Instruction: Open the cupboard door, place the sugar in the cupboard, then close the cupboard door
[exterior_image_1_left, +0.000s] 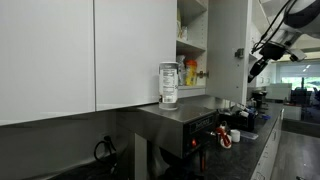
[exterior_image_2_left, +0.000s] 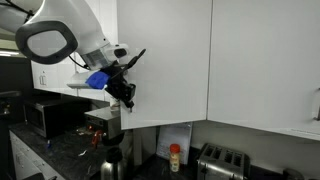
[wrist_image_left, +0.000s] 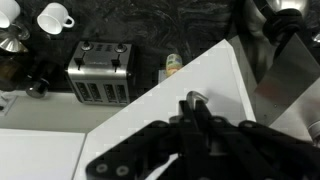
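My gripper (wrist_image_left: 193, 118) is closed, its black fingers (wrist_image_left: 160, 140) drawn together. In the wrist view the end of the silver bar handle (wrist_image_left: 195, 99) sits right at their tips, but I cannot tell whether it is actually pinched. My arm (exterior_image_2_left: 60, 35) reaches in from high up, with the wrist angled down. In both exterior views the gripper (exterior_image_2_left: 129, 95) hangs at the free edge of the cupboard door (exterior_image_2_left: 165, 60). The cupboard door (exterior_image_1_left: 228, 50) stands swung open, and my gripper (exterior_image_1_left: 256, 70) is on its outer side. Behind the door the cupboard (exterior_image_1_left: 195, 15) shows white shelves. Yellow and red packages (exterior_image_1_left: 190, 72) stand on the lower shelf, with more dim shapes on the shelf above. The sugar (exterior_image_1_left: 168, 84) is not in the cupboard. This white canister stands upright on top of a grey metal appliance (exterior_image_1_left: 175, 112), just below and beside the open compartment and well apart from my gripper. Further down, a steel toaster (wrist_image_left: 100, 72) sits on the dark counter (wrist_image_left: 150, 30). A small bottle with yellowish contents (wrist_image_left: 173, 65) stands just beside the toaster, and white cups (wrist_image_left: 55, 17) are near the far edge.
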